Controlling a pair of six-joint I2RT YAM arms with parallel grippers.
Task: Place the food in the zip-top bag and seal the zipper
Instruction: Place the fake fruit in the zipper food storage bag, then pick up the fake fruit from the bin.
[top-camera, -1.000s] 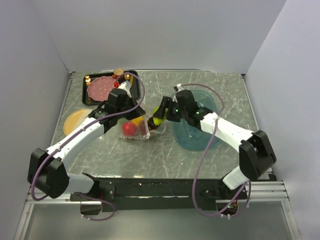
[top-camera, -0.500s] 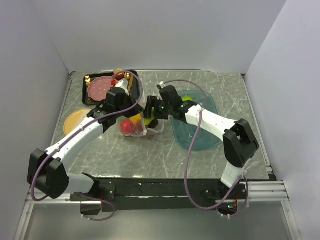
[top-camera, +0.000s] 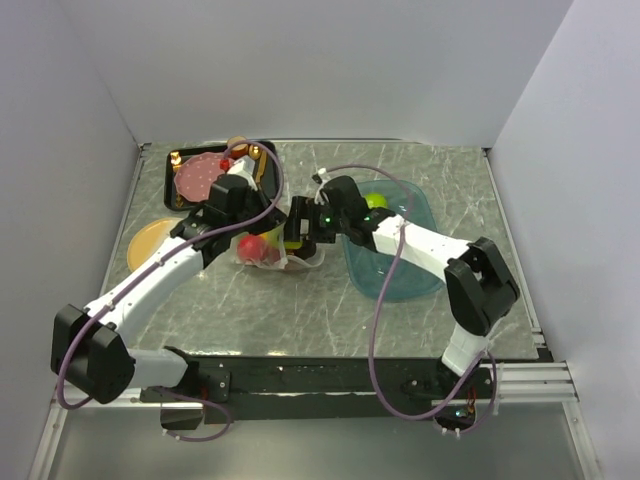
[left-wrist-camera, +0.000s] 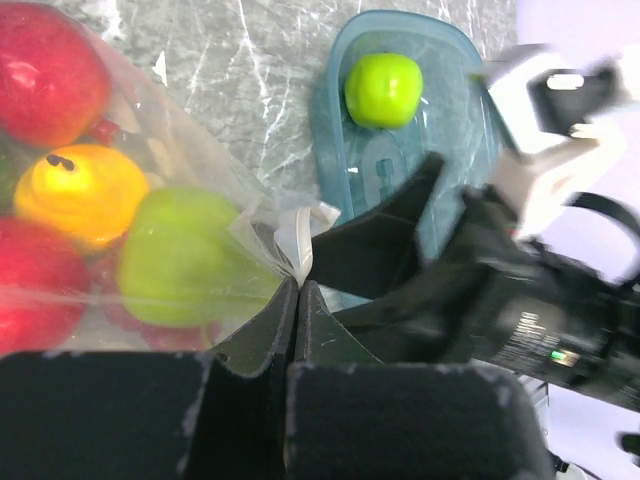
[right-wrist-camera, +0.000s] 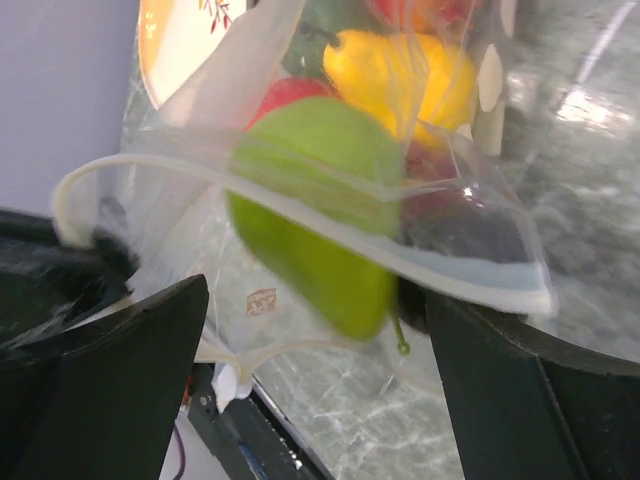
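The zip-top bag (top-camera: 265, 252) lies mid-table with its mouth facing right. It holds red (left-wrist-camera: 45, 70), yellow-orange (left-wrist-camera: 80, 195) and green (left-wrist-camera: 190, 260) toy fruits. My left gripper (left-wrist-camera: 297, 282) is shut on the bag's rim at the white zipper strip (left-wrist-camera: 296, 235). My right gripper (right-wrist-camera: 320, 385) is open at the bag's mouth, its fingers (right-wrist-camera: 100, 390) wide on either side. A green fruit (right-wrist-camera: 310, 220) sits in the mouth, free of both fingers. In the top view the right gripper (top-camera: 297, 232) is just right of the bag. Another green fruit (top-camera: 376, 201) lies in the teal tray (top-camera: 420, 270).
A black tray (top-camera: 262, 170) at the back left carries a pink dotted plate (top-camera: 200, 178) and an orange cup (top-camera: 238, 145). A yellow plate (top-camera: 150, 240) lies at the left. Grey walls stand on three sides.
My right gripper carried a green fruit a short way left into the bag's mouth and has opened; the fruit now lies in the mouth. My left gripper kept its hold on the rim.
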